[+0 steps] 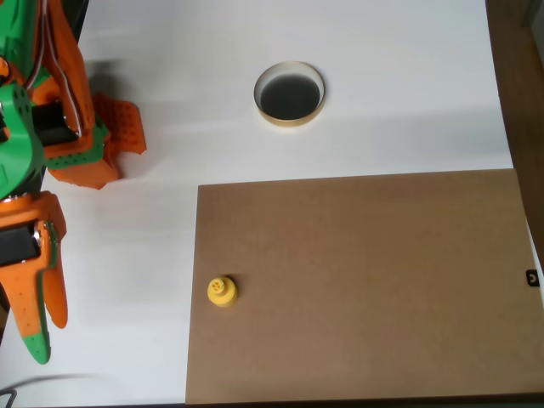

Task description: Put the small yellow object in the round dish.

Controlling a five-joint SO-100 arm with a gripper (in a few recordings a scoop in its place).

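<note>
Small yellow object point(223, 291) sits upright on a brown board point(357, 285), close to the board's left edge and nearer its lower corner, well apart from the round dish point(290, 93), which rests on the bare white counter point(170, 195) above the board's top edge. At the counter's left edge the orange-and-green arm point(51, 110) is cut off by the frame, and its hand point(41, 310) hangs over the lower left corner with fingers half open, empty. A dark wooden strip runs along the right.
</note>
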